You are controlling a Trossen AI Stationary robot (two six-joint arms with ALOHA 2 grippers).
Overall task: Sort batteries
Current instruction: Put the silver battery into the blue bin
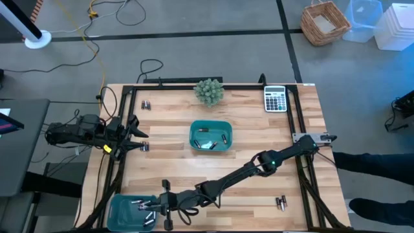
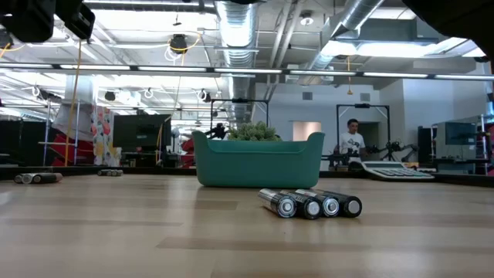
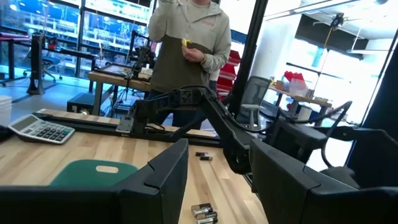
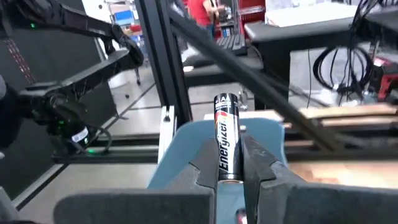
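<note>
My right gripper [image 1: 152, 208] reaches across to the near-left corner and hovers over the teal tray [image 1: 123, 210] there, shut on one black and silver battery [image 4: 225, 134]. Other batteries [image 1: 148, 219] lie in that tray. A second teal tray [image 1: 210, 125] at the table's middle holds a few batteries [image 1: 206, 145]. Loose groups of batteries lie flat on the wood: near the left edge [image 1: 143, 147], at the far left [image 1: 146, 104] and at the near right [image 1: 281, 203]. My left gripper [image 1: 139, 134] waits open at the left edge, just beyond the batteries [image 3: 203, 213] there. My right gripper pinches the battery by its rear half [image 4: 227, 169] between the two fingers [image 4: 205, 171]. The battery lies along the fingers, and its free end [image 4: 225, 102] sticks out past their tips. It is lifted clear above the near-left tray's rim [image 4: 186, 140].
A grey calculator [image 1: 275, 99] and a small green plant [image 1: 209, 91] stand at the far edge. A black frame [image 1: 194, 84] borders the table's far and side edges. In the left wrist view a person [image 3: 186, 56] stands beyond the table. Bare wood lies between the trays.
</note>
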